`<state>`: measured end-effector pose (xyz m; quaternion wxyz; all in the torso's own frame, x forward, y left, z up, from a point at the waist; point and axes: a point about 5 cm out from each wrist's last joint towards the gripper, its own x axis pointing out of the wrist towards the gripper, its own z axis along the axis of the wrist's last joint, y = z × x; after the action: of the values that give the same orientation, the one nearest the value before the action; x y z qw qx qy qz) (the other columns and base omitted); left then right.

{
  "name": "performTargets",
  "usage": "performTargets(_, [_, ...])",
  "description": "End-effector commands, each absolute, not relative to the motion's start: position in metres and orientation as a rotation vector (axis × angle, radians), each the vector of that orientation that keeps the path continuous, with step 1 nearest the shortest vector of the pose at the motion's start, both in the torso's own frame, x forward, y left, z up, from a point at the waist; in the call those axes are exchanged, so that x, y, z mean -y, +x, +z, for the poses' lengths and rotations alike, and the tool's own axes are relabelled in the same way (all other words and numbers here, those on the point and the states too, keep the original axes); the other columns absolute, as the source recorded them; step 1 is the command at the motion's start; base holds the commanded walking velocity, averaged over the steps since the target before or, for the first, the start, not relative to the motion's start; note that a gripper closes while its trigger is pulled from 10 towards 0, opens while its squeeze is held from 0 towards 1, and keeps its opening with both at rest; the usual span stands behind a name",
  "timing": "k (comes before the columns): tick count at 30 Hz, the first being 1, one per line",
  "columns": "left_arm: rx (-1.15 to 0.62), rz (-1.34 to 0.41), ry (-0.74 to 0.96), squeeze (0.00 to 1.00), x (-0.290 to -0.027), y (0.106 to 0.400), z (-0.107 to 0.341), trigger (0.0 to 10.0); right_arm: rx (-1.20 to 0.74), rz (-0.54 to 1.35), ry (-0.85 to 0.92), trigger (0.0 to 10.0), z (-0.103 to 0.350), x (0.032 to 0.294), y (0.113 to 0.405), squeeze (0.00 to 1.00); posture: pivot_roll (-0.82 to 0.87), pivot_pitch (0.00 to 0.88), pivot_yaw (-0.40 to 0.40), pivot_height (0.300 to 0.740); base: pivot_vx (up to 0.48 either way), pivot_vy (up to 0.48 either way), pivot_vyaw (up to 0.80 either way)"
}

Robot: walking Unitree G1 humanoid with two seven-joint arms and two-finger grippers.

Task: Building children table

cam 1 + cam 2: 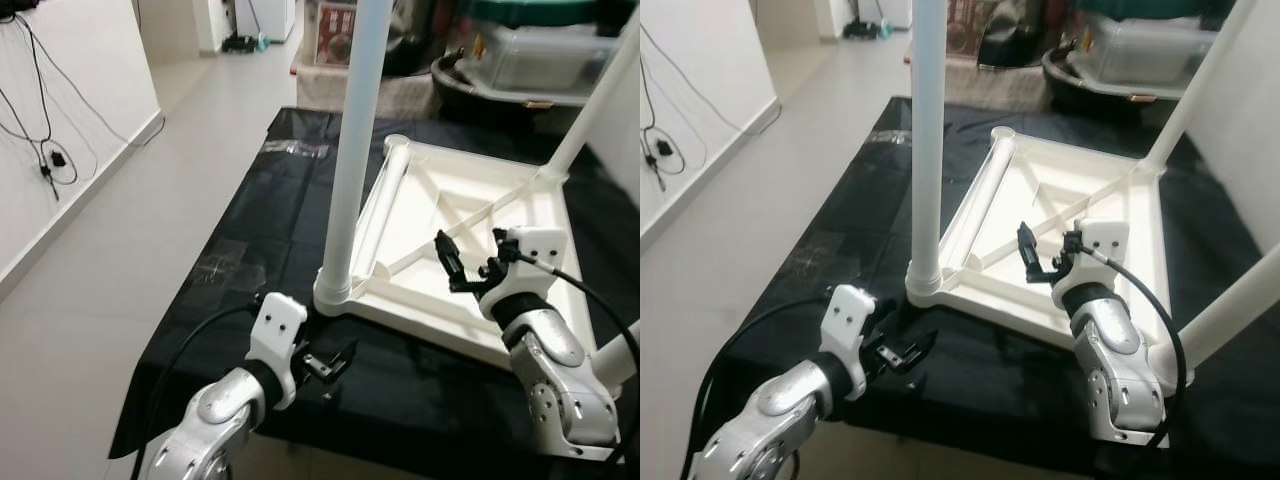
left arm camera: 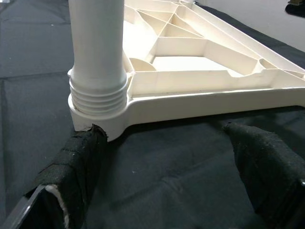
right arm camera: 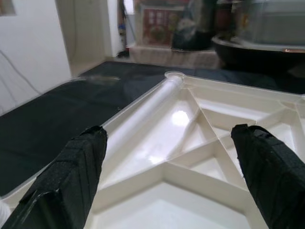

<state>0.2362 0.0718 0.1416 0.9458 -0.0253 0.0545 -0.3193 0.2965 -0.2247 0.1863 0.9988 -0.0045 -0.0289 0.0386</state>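
Note:
The white plastic table top point(image 1: 470, 215) lies upside down on a black-covered table point(image 1: 240, 230). One white leg point(image 1: 355, 150) stands upright in the near left corner, its threaded base point(image 2: 97, 93) seated in the socket. Another leg point(image 1: 590, 100) rises from the far right corner, and a third point(image 1: 1230, 315) from the near right. A loose leg point(image 3: 143, 119) lies inside the top along its left rim. My left gripper point(image 1: 330, 362) is open, low over the cloth just before the near left corner. My right gripper point(image 1: 470, 262) is open above the top's inner ribs, holding nothing.
Storage boxes and a dark basin point(image 1: 500, 75) crowd the far side of the table. Tiled floor point(image 1: 130, 230) runs along the left to a white wall with hanging cables point(image 1: 50, 160). The table's near edge is close below my arms.

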Motion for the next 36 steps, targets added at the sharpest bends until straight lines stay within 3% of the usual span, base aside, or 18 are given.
performTargets(1, [-0.126,-0.663,-0.047,0.0,-0.071,0.234,0.14,10.0,-0.064,0.132,-0.013,10.0,0.176,0.236,0.302,0.0,0.09,0.07,-0.089,0.74,0.0,0.0,0.0])
performTargets(6, [-0.125,-0.681,-0.06,0.0,-0.07,0.232,0.142,10.0,-0.247,0.245,-0.024,10.0,0.164,0.25,0.309,0.0,0.08,0.077,-0.088,0.74,0.0,0.0,0.0])
performTargets(11, [-0.124,-0.693,-0.07,0.0,-0.069,0.231,0.142,10.0,-0.297,0.294,-0.026,10.0,0.162,0.251,0.311,0.0,0.08,0.077,-0.088,0.74,0.0,0.0,0.0])
performTargets(12, [-0.122,-0.729,-0.09,0.0,-0.068,0.227,0.145,10.0,-0.321,0.425,-0.061,10.0,0.165,0.242,0.315,0.0,0.09,0.097,-0.093,0.74,0.0,0.0,0.0])
performTargets(13, [-0.122,-0.729,-0.09,0.0,-0.068,0.227,0.145,10.0,-0.321,0.425,-0.061,10.0,0.165,0.242,0.315,0.0,0.09,0.097,-0.093,0.74,0.0,0.0,0.0])
performTargets(14, [-0.124,-0.771,-0.109,0.0,-0.067,0.221,0.148,10.0,-0.345,0.557,-0.078,10.0,0.168,0.232,0.318,0.0,0.09,0.106,-0.096,0.74,0.0,0.0,0.0])
performTargets(19, [-0.136,-0.845,-0.134,0.0,-0.066,0.206,0.15,10.0,-0.4,0.825,-0.117,10.0,0.172,0.209,0.324,0.0,0.1,0.127,-0.109,0.74,0.0,0.0,0.0])
performTargets(27, [-0.142,-0.839,-0.138,0.0,-0.066,0.202,0.15,10.0,-0.483,0.929,-0.177,10.0,0.166,0.199,0.326,0.0,0.1,0.144,-0.122,0.74,0.0,0.0,0.0])
performTargets(36, [-0.15,-0.839,-0.145,0.0,-0.067,0.198,0.15,10.0,-0.654,0.915,-0.321,10.0,0.147,0.208,0.33,0.0,0.09,0.144,-0.128,0.74,0.0,0.0,0.0])
